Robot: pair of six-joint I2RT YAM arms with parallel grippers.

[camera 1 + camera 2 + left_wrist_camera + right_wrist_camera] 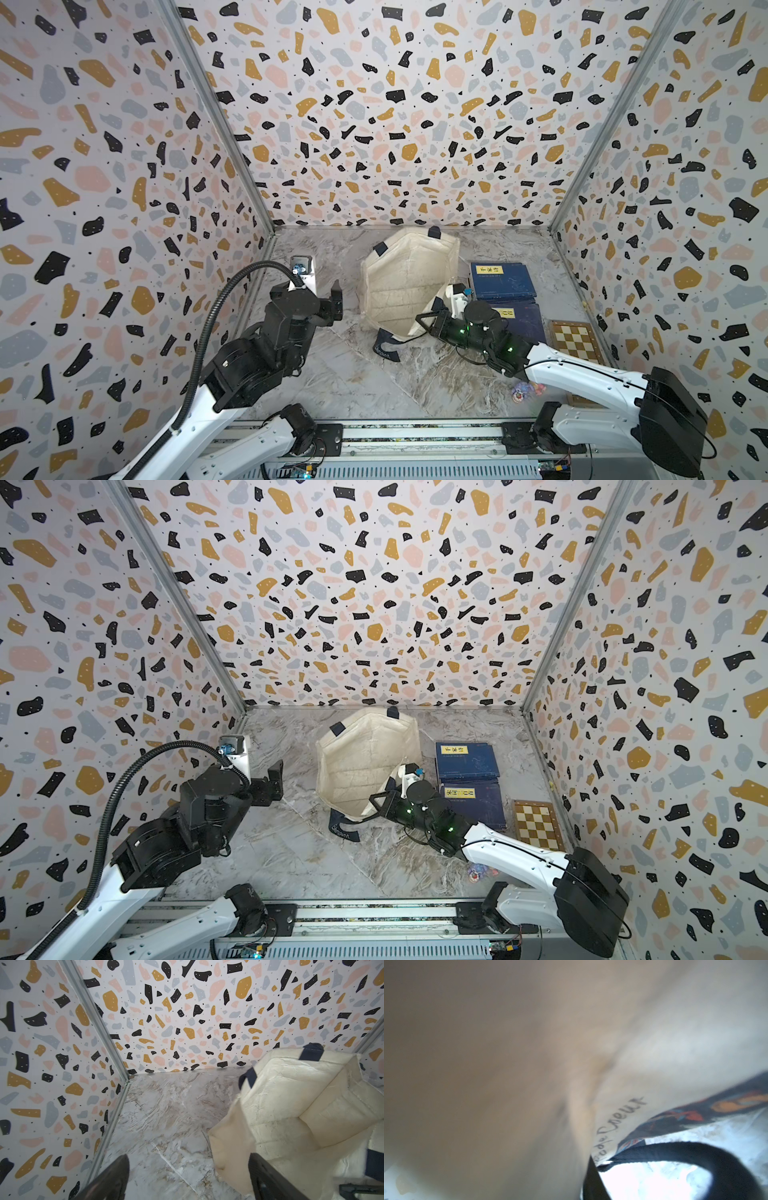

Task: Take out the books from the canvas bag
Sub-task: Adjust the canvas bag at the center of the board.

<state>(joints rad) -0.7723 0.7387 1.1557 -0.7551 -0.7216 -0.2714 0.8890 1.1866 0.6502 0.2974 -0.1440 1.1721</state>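
Note:
The cream canvas bag (405, 282) (361, 762) lies slumped at mid-table, with a navy strap handle (386, 351) trailing toward the front. Two navy books with yellow labels lie flat to its right, one further back (500, 280) and one nearer (521, 322), partly under my right arm. My left gripper (337, 301) (191, 1180) hovers just left of the bag, open, with the bag's corner (230, 1147) close to one finger. My right gripper (426, 323) grips the bag's near right edge. Its wrist view is filled with cloth (508, 1064), and only one dark finger (591, 1180) shows.
A brown-and-cream checkered board (575, 340) lies by the right wall. A small colourful object (525, 391) sits under my right forearm. Patterned walls close in the table on three sides. The marble tabletop (332, 374) shows between the arms.

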